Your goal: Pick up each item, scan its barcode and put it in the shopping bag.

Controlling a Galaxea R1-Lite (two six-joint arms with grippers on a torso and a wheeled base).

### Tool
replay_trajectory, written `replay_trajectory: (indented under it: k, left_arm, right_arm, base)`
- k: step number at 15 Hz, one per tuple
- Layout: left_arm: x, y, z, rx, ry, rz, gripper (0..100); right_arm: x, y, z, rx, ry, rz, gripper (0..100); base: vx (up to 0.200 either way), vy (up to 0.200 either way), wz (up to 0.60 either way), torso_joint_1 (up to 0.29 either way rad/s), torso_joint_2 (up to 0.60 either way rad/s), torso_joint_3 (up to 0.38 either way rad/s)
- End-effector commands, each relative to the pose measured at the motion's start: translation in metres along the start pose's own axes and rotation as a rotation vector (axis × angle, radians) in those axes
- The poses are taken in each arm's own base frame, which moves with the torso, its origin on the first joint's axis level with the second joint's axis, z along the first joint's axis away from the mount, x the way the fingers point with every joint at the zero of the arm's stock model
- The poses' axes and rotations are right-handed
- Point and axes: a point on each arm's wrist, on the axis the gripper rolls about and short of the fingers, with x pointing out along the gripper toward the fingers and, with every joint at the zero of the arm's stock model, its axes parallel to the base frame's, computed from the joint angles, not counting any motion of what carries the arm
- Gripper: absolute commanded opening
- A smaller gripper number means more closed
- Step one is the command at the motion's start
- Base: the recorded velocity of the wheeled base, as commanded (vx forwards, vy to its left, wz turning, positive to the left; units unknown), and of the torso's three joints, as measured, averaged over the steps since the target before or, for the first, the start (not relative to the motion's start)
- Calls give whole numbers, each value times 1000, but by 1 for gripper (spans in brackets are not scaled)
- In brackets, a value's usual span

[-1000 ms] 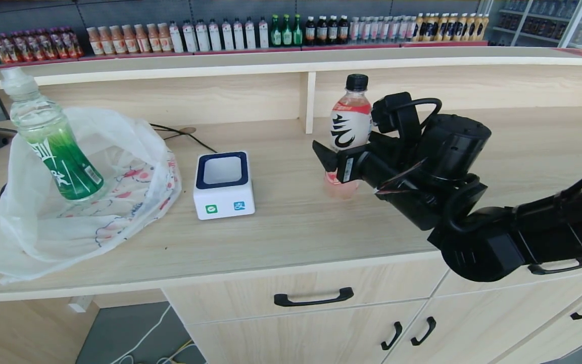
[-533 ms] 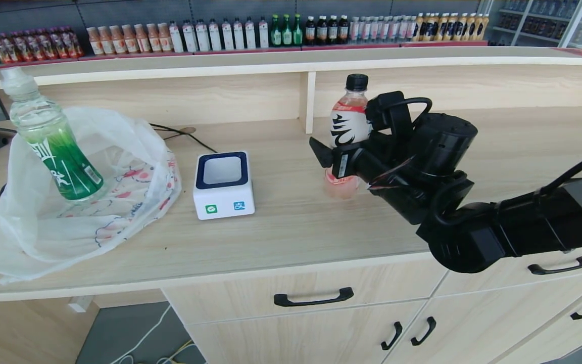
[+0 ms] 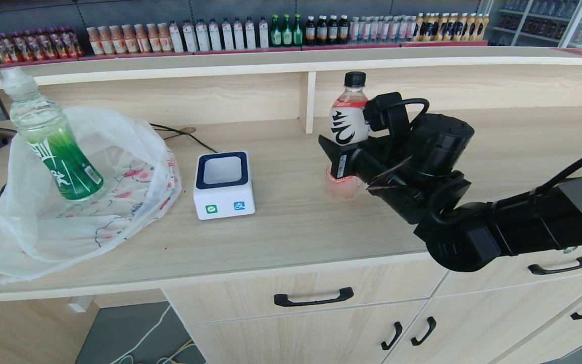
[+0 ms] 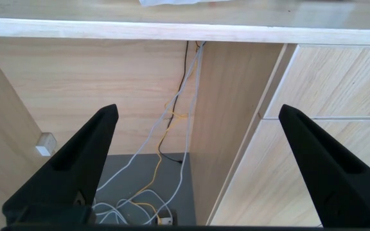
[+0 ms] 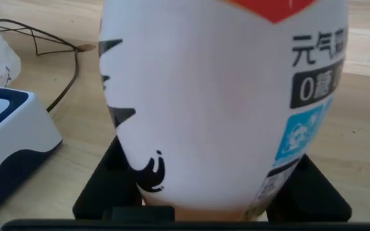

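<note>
A pink drink bottle (image 3: 347, 124) with a white label and black cap stands right of the middle of the counter. My right gripper (image 3: 342, 154) is shut on the bottle's lower half; in the right wrist view the bottle (image 5: 223, 96) sits tight between the black fingers (image 5: 101, 192). A white and blue barcode scanner (image 3: 223, 184) sits at the counter's middle. Left of it lies a translucent shopping bag (image 3: 134, 151) with a green bottle (image 3: 58, 151) leaning inside. My left gripper (image 4: 198, 167) hangs open below the counter edge, holding nothing.
A raised wooden shelf with a divider (image 3: 310, 101) runs behind the bottle. A black cable (image 3: 180, 134) trails behind the scanner. Drawers and cabinet doors (image 3: 313, 298) front the counter. Loose cables (image 4: 172, 128) hang under the counter. Shelves of bottles (image 3: 281, 30) line the back wall.
My right gripper moved in toward the pink bottle and its fingers came together around it. The bottle still stands on the counter in about the same place. The bag, green bottle and scanner stayed put.
</note>
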Motion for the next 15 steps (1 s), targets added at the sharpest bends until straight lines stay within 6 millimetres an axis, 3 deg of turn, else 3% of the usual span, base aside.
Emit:
replay_trajectory:
  k: [1,10,15]
  left_arm:
    - [0,0,0,0,-1,1,100]
    - [0,0,0,0,-1,1,100]
    - [0,0,0,0,-1,1,100]
  right_arm:
    - [-1,0,4,2,-13,-1,0]
    - [-21,-4,23,14,-33,10,0]
    - [-58,-9,42,17,-44,18,0]
  base:
    - [0,0,0,0,0,0]
    - [0,0,0,0,0,0]
    - [0,0,0,0,0,0]
